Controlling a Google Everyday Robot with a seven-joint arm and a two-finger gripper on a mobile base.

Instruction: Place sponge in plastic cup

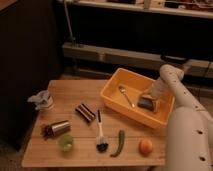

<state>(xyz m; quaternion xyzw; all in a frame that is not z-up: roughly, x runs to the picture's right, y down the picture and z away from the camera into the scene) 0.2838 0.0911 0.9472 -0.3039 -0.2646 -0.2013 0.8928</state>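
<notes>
The blue-grey sponge point(146, 104) lies right of centre, apparently tilted, with the gripper point(151, 96) directly at its top. The small light green plastic cup point(65, 143) stands upright at lower left, well apart.

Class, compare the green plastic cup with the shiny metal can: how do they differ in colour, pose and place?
Colour: the plastic cup is light green; the metal can is shiny silver.
Pose: the cup stands upright, the can lies on its side.
Place: the cup sits nearer the front edge, the can just behind it.
Both rest on the wooden table, away from the hand, which is in the yellow bin by the sponge.
</notes>
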